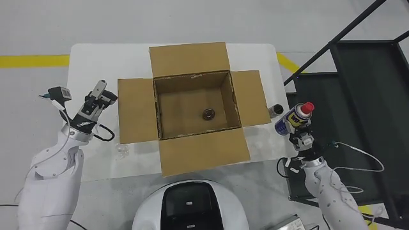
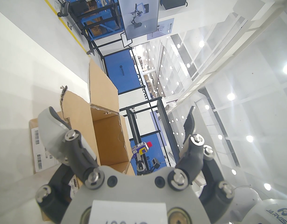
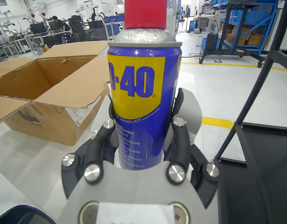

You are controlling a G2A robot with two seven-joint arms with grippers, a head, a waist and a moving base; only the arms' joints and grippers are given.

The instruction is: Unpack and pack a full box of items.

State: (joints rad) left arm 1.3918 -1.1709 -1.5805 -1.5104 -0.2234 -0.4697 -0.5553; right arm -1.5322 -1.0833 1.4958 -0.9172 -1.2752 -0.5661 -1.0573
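Observation:
An open cardboard box (image 1: 135, 110) sits in the middle of the white table with all flaps folded out; one small dark round item (image 1: 208, 113) lies on its floor. My right gripper (image 1: 299, 134) is off the table's right edge, shut on a blue and yellow spray can (image 3: 141, 87) with a red cap, held upright. That spray can (image 1: 295, 118) is beside the box's right flap. My left gripper (image 1: 100, 93) hovers open and empty by the box's left flap, its fingers (image 2: 53, 132) spread wide toward the box (image 2: 106, 131).
A small dark cylinder (image 1: 277, 110) stands on the table near its right edge, next to the can. A black metal rack (image 1: 358, 96) stands close on the right.

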